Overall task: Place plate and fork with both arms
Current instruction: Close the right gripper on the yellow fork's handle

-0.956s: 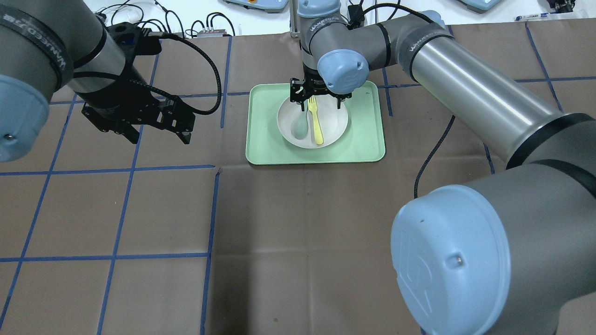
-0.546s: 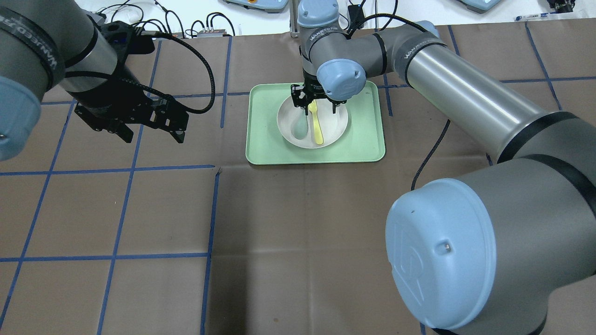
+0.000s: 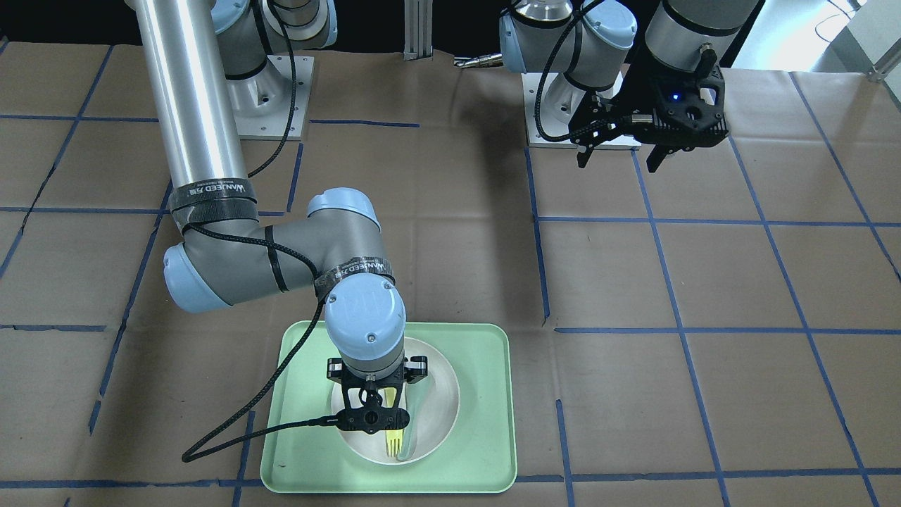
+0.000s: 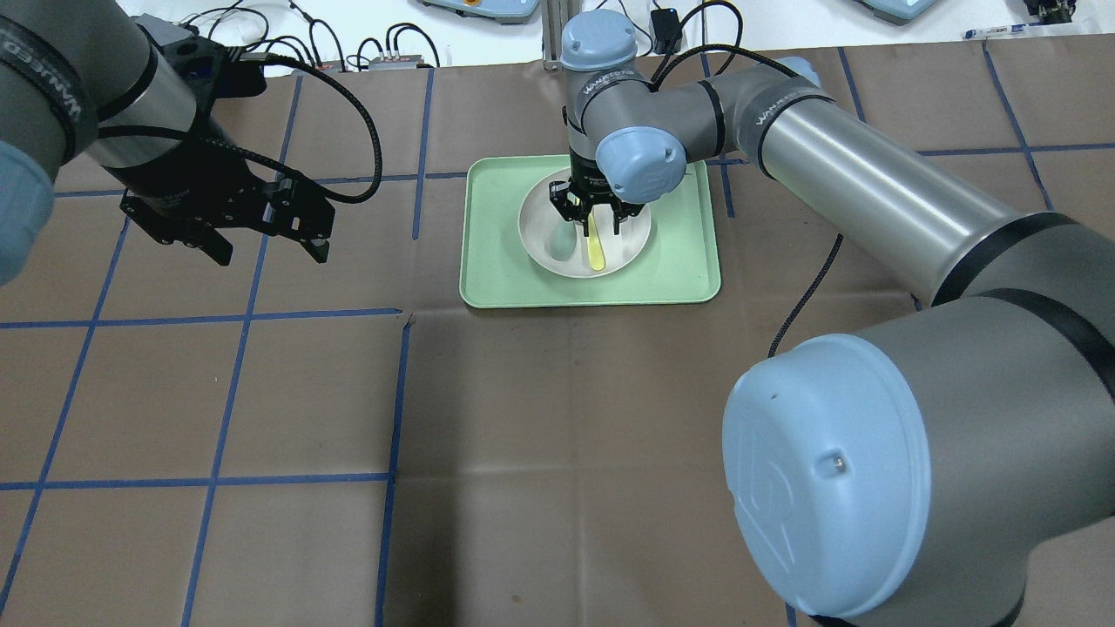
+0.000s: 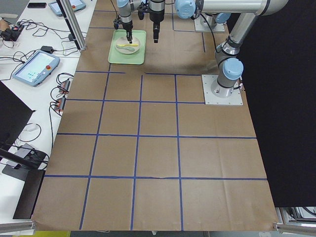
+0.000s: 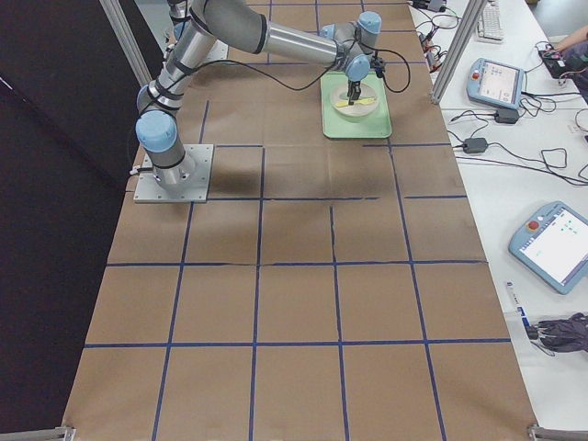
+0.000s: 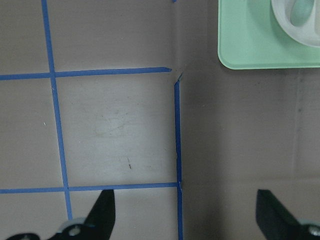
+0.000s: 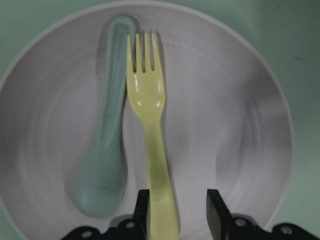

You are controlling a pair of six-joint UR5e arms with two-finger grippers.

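Observation:
The off-white plate (image 4: 632, 235) sits on the mint-green tray (image 4: 679, 270). The pale-yellow fork (image 4: 596, 252) lies in the plate, next to a grey-green spoon (image 4: 560, 244). My right gripper (image 4: 592, 222) is low over the plate, open. In the right wrist view its fingers (image 8: 214, 210) straddle the handle of the fork (image 8: 150, 125), with a gap on one side. My left gripper (image 4: 272, 255) is open and empty, hovering above the table left of the tray. It also shows in the front view (image 3: 616, 164).
The table is covered in brown paper with blue tape lines (image 4: 396, 392). The left wrist view shows the tray's corner (image 7: 260, 50) and the plate's rim (image 7: 300, 32) at its top right. Cables and teach pendants lie beyond the table's far edge (image 4: 383, 52).
My right gripper has come down and along the fork, from the tines toward the handle, and now straddles it. My left gripper has drifted left, away from the tray.

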